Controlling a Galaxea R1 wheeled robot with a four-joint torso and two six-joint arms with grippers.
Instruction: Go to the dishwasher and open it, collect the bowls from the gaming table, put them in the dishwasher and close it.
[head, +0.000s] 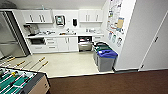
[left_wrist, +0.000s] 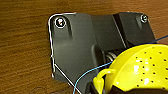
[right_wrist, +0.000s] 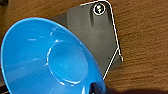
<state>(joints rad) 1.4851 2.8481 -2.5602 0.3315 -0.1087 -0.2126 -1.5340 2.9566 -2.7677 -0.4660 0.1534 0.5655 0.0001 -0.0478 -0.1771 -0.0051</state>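
Half through the task, by judgement: faced the dishwasher (head: 85, 44), seemingly open already under the far counter (head: 62, 35). Carried a blue bowl (right_wrist: 50, 57) clenched in the right jaws and a yellow bowl (left_wrist: 140, 67) in the left jaws, above brown carpet (head: 112, 82). Had yet to load both and close up.

One blue bowl (right_wrist: 50, 60) sits close at the right wrist. One yellow perforated bowl (left_wrist: 140, 67) sits close at the left wrist. Three lidded bins (head: 105, 58) stand far ahead.

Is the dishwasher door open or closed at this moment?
Open. In the head view the dishwasher shows a dark opening under the counter, with its steel front hanging lower, between the white cabinets and the bins.
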